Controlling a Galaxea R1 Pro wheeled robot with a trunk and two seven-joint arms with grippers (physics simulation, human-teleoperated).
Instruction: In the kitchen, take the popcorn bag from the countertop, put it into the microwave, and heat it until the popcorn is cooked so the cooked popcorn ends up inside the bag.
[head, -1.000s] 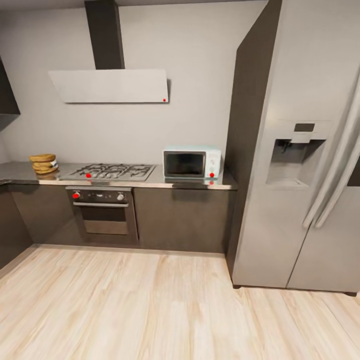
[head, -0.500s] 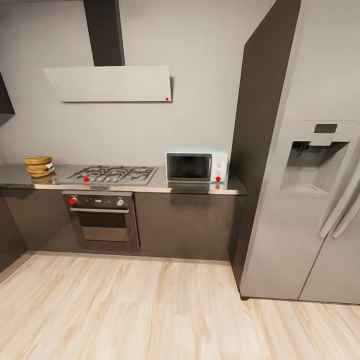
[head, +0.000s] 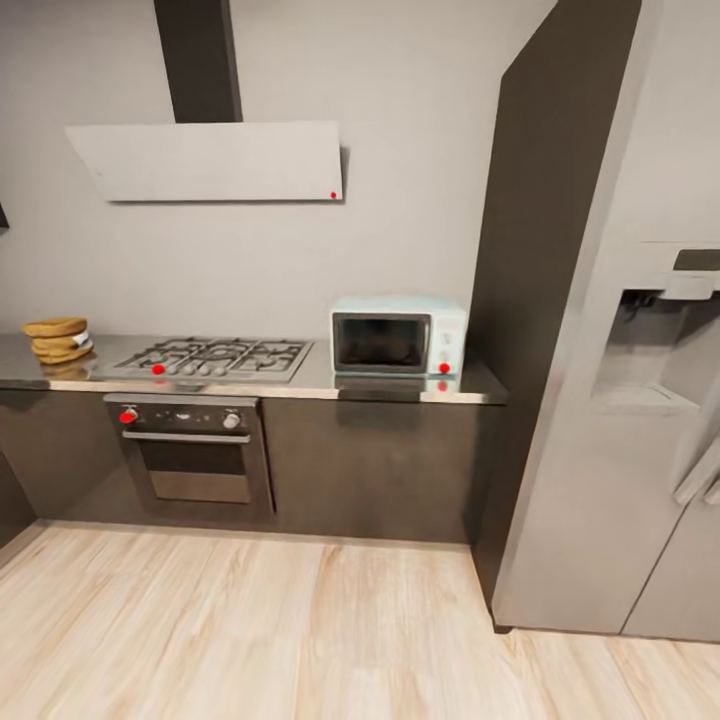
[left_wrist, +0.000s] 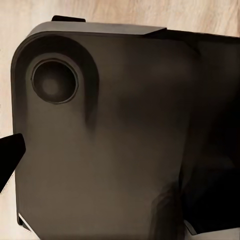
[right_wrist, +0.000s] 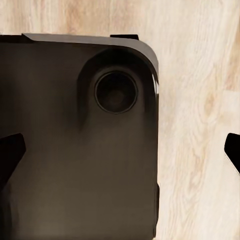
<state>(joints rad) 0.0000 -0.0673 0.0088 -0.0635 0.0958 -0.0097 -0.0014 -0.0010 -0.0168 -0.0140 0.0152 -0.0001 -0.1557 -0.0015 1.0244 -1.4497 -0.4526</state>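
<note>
Since 1 second ago my view has shifted as I roll closer. On the countertop (head: 320, 385), the bag (head: 58, 340) sits at its left end and the microwave (head: 398, 337) at its right corner. Both arms hang stowed over my base (left_wrist: 110, 150) for driving; I cannot tell their fingers' spread.

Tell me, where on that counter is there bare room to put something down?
On the countertop, one bare strip lies between the gas hob and the microwave; another between the popcorn bag and the hob. The microwave's end is crowded against the tall dark panel.
</note>
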